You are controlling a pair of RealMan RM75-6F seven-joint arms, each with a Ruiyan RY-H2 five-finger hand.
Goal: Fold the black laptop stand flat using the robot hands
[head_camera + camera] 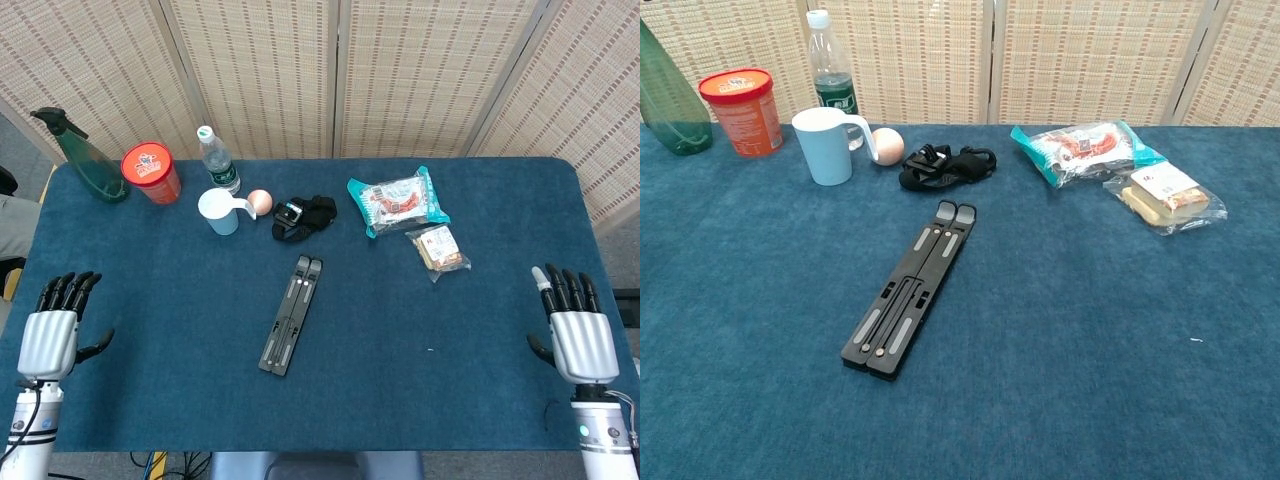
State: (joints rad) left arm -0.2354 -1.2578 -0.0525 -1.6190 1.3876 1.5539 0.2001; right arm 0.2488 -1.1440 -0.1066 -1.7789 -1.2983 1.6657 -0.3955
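The black laptop stand (pixel 292 315) (pixel 912 288) lies folded flat on the blue table, its two bars side by side, running from near left to far right. My left hand (pixel 50 335) hovers at the table's near left edge, fingers spread, holding nothing. Far from the stand, my right hand (pixel 575 334) sits at the near right edge, also spread and empty. Neither hand appears in the chest view.
Along the back stand a green spray bottle (pixel 85 160), red tub (pixel 151 173), water bottle (pixel 217 159), pale blue mug (pixel 220 211), small ball (pixel 260 201) and black strap bundle (pixel 305 216). Two snack packets (pixel 398 200) (pixel 438 248) lie at right.
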